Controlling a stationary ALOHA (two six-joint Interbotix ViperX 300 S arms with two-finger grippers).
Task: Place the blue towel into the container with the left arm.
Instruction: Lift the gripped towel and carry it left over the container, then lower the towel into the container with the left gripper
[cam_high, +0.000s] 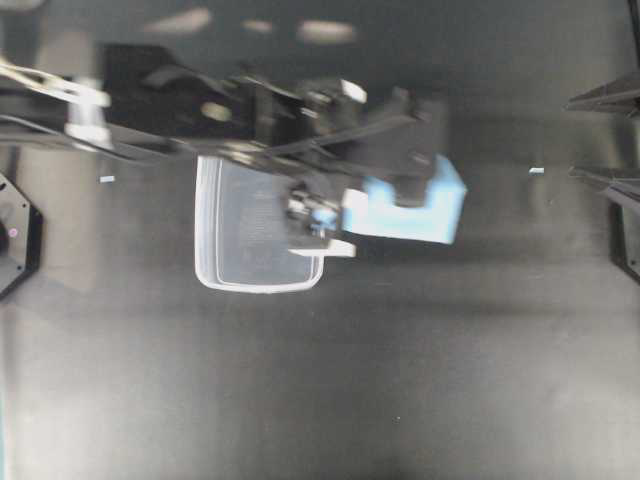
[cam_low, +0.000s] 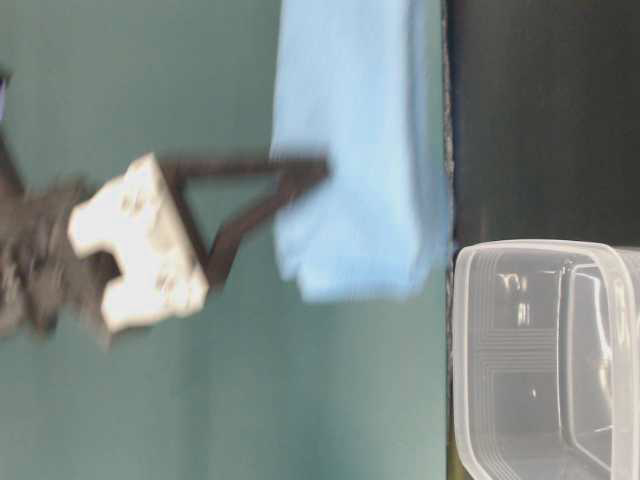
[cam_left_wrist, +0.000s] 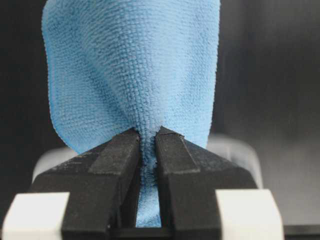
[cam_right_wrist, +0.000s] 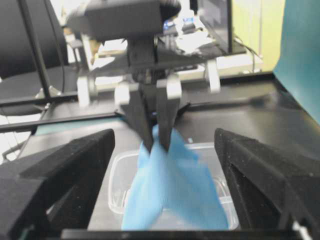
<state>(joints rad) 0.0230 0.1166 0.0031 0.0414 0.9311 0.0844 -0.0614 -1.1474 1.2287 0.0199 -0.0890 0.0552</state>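
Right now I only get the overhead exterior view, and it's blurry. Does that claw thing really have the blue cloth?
Observer: Yes. In the left wrist view the left gripper is shut on the blue towel, pinching a fold.
Operator: Is the cloth off the table?
Observer: Yes. The table-level view shows it hanging in the air, beside the container.
Operator: Anything inside the tub?
Observer: Nothing I can see; the table-level view looks straight through its clear walls.
Operator: And the other arm?
Observer: The right gripper is open and holds nothing.
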